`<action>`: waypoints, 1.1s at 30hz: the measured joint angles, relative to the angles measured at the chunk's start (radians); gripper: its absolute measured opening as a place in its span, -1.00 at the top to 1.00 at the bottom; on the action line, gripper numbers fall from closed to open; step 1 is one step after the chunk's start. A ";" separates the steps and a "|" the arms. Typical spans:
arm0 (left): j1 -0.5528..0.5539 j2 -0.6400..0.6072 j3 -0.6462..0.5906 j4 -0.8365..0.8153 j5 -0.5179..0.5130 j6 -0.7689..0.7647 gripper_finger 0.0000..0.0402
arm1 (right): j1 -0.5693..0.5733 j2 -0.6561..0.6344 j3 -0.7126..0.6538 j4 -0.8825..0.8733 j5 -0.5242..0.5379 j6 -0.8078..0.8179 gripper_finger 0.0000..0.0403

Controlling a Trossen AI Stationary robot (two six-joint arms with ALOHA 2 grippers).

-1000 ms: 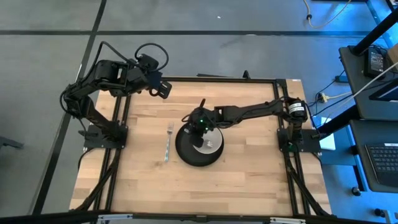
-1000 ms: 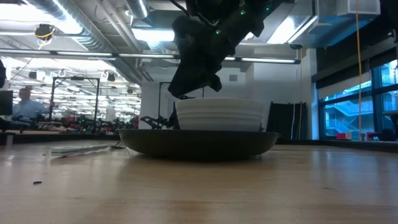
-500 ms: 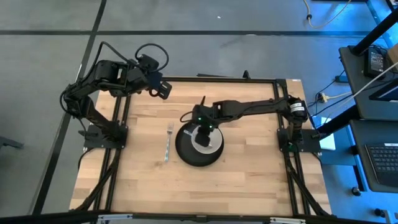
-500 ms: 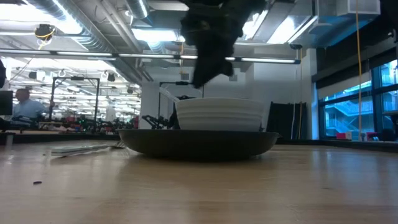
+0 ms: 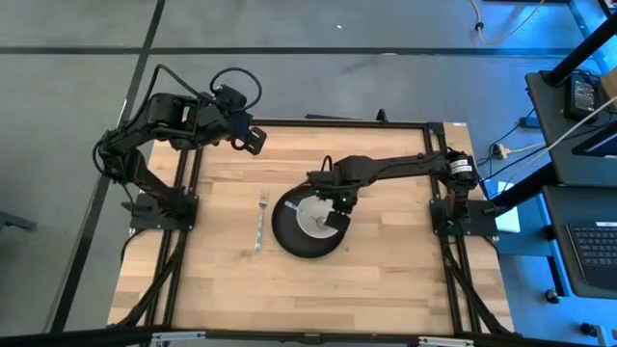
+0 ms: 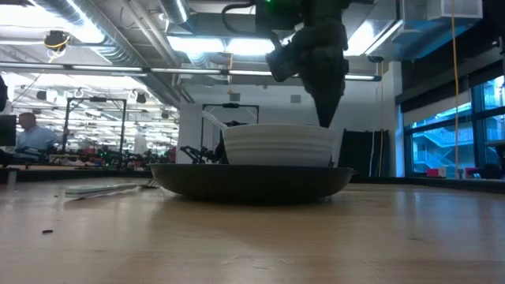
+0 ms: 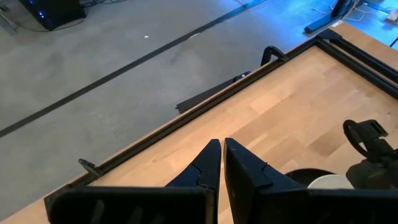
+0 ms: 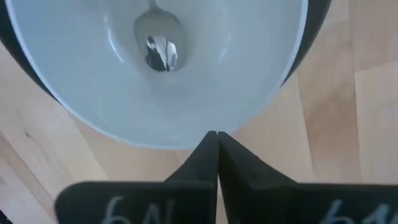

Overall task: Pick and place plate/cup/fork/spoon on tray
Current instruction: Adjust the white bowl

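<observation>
The black plate (image 5: 287,241) lies flat on the wooden table, at about its middle. The white cup (image 5: 308,220) stands on the plate. The spoon (image 8: 158,43) lies inside the cup, its bowl end on the cup's bottom. The fork (image 5: 260,224) lies flat on the table, left of the plate. My right gripper (image 8: 216,133) is shut and empty, pointing down just above the cup's right rim (image 6: 326,118). My left gripper (image 5: 254,141) is shut and empty, held high over the table's far left corner.
Black frame rails (image 5: 337,122) run along the table's far edge and both sides. Bare wood lies in front of the plate (image 6: 252,180) and right of it. In the low view the fork (image 6: 102,189) shows left of the plate, and a person sits far off in the room.
My right gripper has gone from over the cup's far left rim across the cup toward the table's right edge, and has turned so that its fingers point down. The cup, plate, spoon and fork have stayed in place.
</observation>
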 joint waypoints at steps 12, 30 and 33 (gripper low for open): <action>0.000 0.000 0.000 0.000 0.000 0.000 0.93 | 0.000 -0.020 -0.005 -0.082 0.038 0.039 0.99; 0.000 0.000 0.000 0.000 0.000 0.000 0.93 | 0.005 -0.019 -0.163 0.155 -0.106 0.073 1.00; 0.000 0.000 0.000 0.000 0.000 -0.001 0.93 | 0.005 -0.019 -0.163 0.179 -0.109 0.072 1.00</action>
